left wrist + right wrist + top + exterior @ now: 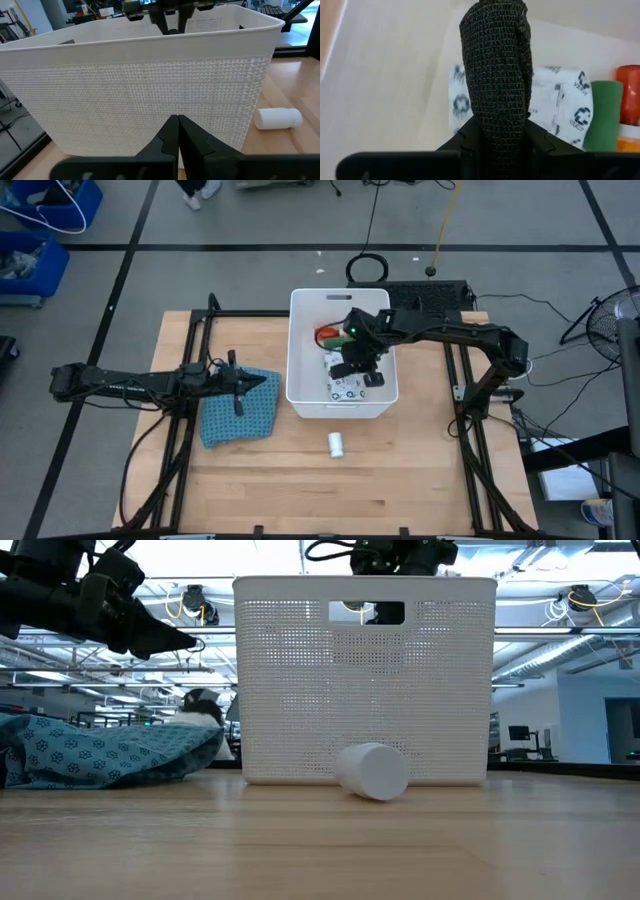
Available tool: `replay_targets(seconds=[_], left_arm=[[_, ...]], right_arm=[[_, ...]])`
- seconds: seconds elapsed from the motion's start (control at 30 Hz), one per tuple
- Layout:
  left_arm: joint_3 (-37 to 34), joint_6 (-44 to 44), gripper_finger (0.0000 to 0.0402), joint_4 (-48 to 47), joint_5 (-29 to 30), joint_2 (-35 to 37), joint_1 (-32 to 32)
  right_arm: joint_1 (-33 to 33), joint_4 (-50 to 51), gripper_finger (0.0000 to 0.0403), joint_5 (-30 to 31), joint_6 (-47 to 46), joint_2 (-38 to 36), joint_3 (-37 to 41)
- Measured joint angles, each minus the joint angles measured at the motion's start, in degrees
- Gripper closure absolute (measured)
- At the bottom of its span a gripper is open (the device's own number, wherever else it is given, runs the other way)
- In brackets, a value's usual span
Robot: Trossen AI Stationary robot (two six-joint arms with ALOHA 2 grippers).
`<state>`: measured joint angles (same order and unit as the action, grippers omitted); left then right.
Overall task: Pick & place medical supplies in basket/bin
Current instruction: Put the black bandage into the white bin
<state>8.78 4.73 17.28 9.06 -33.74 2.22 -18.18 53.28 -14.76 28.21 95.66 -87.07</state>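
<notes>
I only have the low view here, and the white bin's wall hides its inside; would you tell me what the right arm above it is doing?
Observer: The right gripper is shut on the black block, holding it over the inside of the white bin.
Operator: Thank you. What already lies in the bin?
Observer: A white printed packet, a green block and an orange bottle show beneath the black block.
Operator: And the white roll in front of the bin?
Observer: From above, the white roll lies on the table outside the bin, clear of its wall.
Operator: Where is the left arm?
Observer: The left gripper is shut and empty, over the blue-teal cloth.
</notes>
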Motion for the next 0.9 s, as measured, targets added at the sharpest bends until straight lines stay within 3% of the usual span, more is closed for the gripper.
replay_targets(seconds=[0.2,0.47,0.67,0.77,0.9], left_arm=[[0.0,0.6,0.0392,0.0,0.0,0.0,0.0],[0.0,1.7,0.0392,-0.3,0.0,0.0,0.0],[0.0,2.5,0.0392,-1.6,0.3,0.0,0.0],[0.0,2.6,0.0392,-1.8,0.5,0.0,0.0],[0.0,2.8,0.0392,-1.9,1.1,0.0,0.0]], right_arm=[[-0.1,1.7,0.0335,10.0,16.3,0.0,0.0],[-1.8,3.1,0.0336,10.3,31.0,2.0,0.0],[-2.4,3.0,0.0336,10.0,34.0,3.5,0.0],[-2.0,2.5,0.0336,5.9,33.8,3.6,0.1],[-1.5,-3.7,0.0336,3.6,24.6,3.5,0.1]])
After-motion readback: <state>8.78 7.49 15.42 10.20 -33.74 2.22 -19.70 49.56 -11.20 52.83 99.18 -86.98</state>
